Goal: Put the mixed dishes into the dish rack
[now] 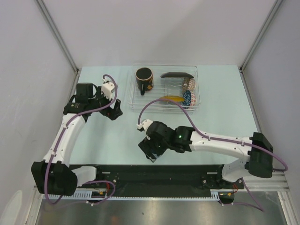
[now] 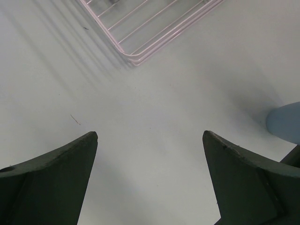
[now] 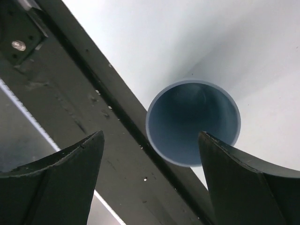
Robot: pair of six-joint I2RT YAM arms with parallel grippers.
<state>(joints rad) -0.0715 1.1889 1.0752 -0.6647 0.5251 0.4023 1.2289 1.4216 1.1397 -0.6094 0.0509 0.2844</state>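
Dish rack (image 1: 133, 93): we see the clear ribbed tray at the far middle of the worktop (image 1: 103, 140); one of its corners (image 2: 133, 58) shows in the left wrist view.
Dark mug (image 1: 144, 78): upright in the rack's left part, mouth up.
Black plate (image 1: 178, 75): along the rack's far side, seen nearly edge-on.
Red-white bowl (image 1: 190, 84): at the rack's right side, tipped on its side.
Blue patterned bowl (image 1: 188, 99): just nearer than the red-white bowl, also tipped, in the near right corner.
Yellow saucer (image 1: 171, 98): near the rack's front rim, just left of the blue patterned bowl.
Light blue cup (image 3: 193, 123): outside the rack, on the worktop beside the black strip (image 3: 93, 93) at its near edge (we look straight into its mouth); the overhead view hides it under the right arm.
Right hand (image 3: 149, 136): spread wide and gripping nothing; the cup sits between its fingers, closer to the finger (image 3: 243, 187) on the picture's right, and we cannot tell whether that finger touches the rim. From above it (image 1: 151, 152) is low over the near middle of the worktop.
Left hand (image 1: 114, 111): fingers wide apart, holding nothing, over bare worktop just left of the rack's near left corner (image 2: 150, 136).
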